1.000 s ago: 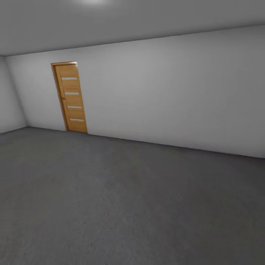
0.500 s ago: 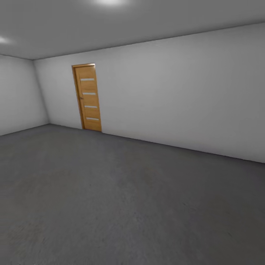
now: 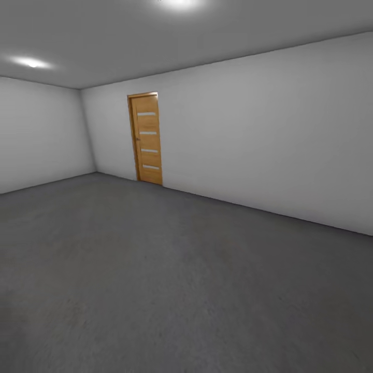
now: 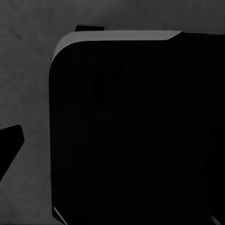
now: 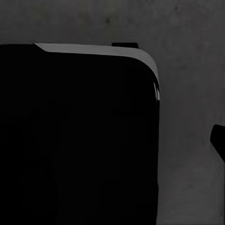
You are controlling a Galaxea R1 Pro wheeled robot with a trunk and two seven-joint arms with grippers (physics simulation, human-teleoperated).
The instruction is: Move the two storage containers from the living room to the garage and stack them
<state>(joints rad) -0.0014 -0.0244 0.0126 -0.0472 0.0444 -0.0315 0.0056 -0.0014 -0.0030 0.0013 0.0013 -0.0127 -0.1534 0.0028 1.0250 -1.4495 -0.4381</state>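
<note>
Head view: the camera is looking across the garage's dark concrete floor [image 3: 171,290] toward white walls [image 3: 269,134] and a wooden door [image 3: 146,139], with no red-orange bin in sight here, so the robot is probably travelling. Left and right wrist views: each is looking down past a dark rounded body [image 4: 136,131] at grey concrete, and whether either pincer is open, closed or holding anything cannot be told.

Door [image 3: 145,139] set in the far wall [image 3: 259,134], near the corner to its left. Side wall [image 3: 41,132] runs left of the door. Floor [image 3: 155,274] spreads out before the door; two ceiling lights [image 3: 178,4] overhead.
</note>
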